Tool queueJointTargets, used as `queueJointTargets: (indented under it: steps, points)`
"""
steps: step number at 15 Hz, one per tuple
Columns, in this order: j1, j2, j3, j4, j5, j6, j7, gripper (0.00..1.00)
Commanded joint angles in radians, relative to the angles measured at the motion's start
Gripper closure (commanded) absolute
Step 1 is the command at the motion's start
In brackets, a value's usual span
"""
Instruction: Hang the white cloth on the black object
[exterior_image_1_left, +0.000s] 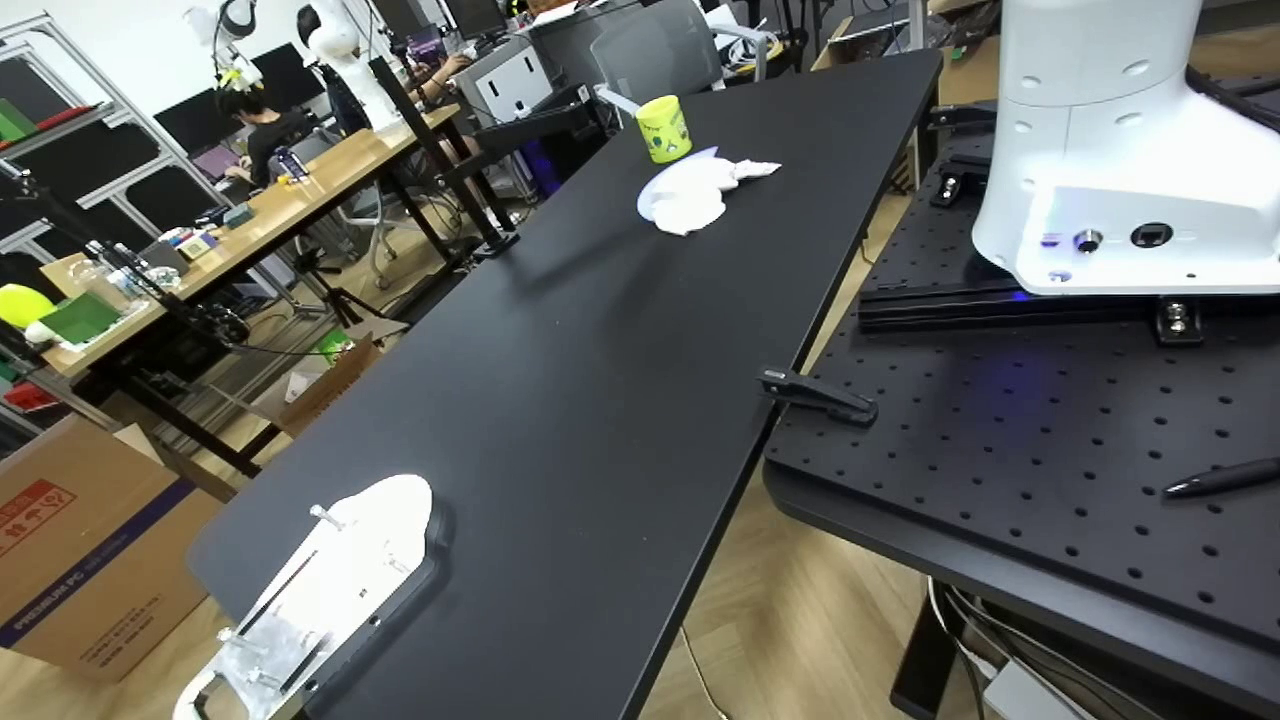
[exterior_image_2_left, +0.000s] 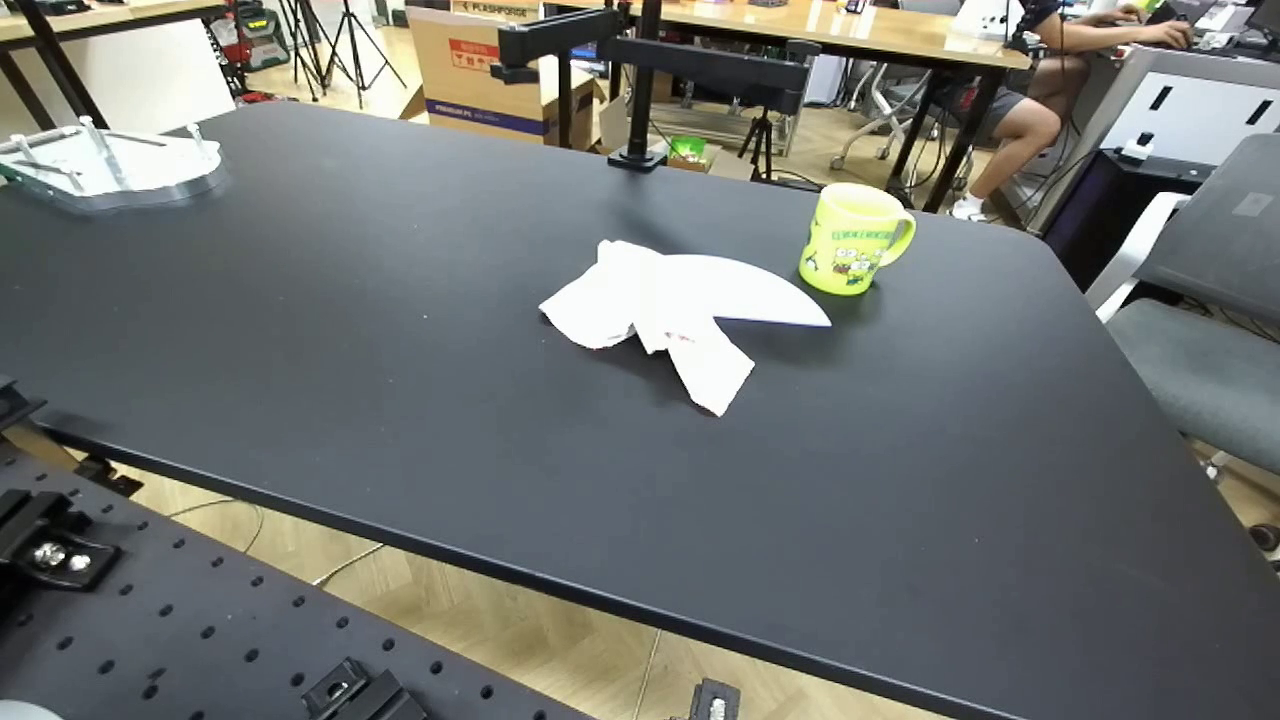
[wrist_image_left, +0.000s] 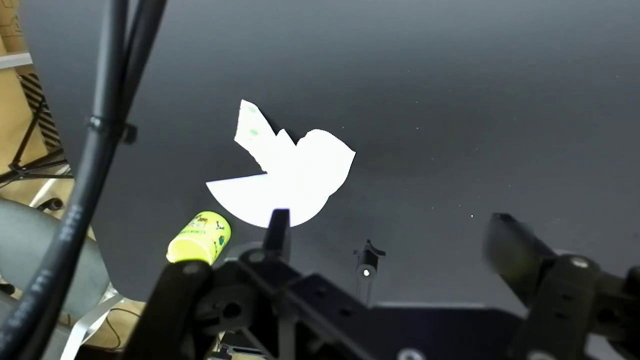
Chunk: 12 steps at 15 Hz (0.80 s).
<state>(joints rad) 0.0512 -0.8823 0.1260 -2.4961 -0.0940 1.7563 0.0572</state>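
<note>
The white cloth (exterior_image_1_left: 688, 205) lies crumpled on the black table, partly spread flat. The cloth (exterior_image_2_left: 640, 295) also shows in an exterior view, with folded ends spread out. In the wrist view the cloth (wrist_image_left: 320, 160) is overexposed. A black post with a horizontal arm (exterior_image_2_left: 705, 72) is clamped at the table's far edge; the arm (exterior_image_1_left: 530, 130) also shows in an exterior view. In the wrist view the post (wrist_image_left: 369, 260) appears between my fingers. My gripper (wrist_image_left: 391, 218) is open and empty above the table.
A yellow-green mug (exterior_image_2_left: 848, 245) stands beside the cloth; it also shows in the wrist view (wrist_image_left: 202, 235). A white board with pegs (exterior_image_1_left: 345, 565) lies at the table's other end. The robot base (exterior_image_1_left: 1130, 200) stands on a perforated black plate (exterior_image_1_left: 1000, 440). A chair (exterior_image_2_left: 1215, 270) stands near the table.
</note>
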Motion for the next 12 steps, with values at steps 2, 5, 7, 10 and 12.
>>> queueJointTargets:
  steps: [2,5,7,10,12]
  points:
    - [-0.019,0.033,-0.091,0.004,-0.021,0.074,-0.063,0.00]
    - [-0.062,0.075,-0.211,0.008,-0.036,0.150,-0.166,0.00]
    - [-0.064,0.127,-0.310,0.019,-0.026,0.184,-0.300,0.00]
    - [-0.072,0.234,-0.415,0.061,-0.018,0.192,-0.464,0.00]
    - [-0.092,0.175,-0.386,0.008,-0.012,0.204,-0.436,0.00]
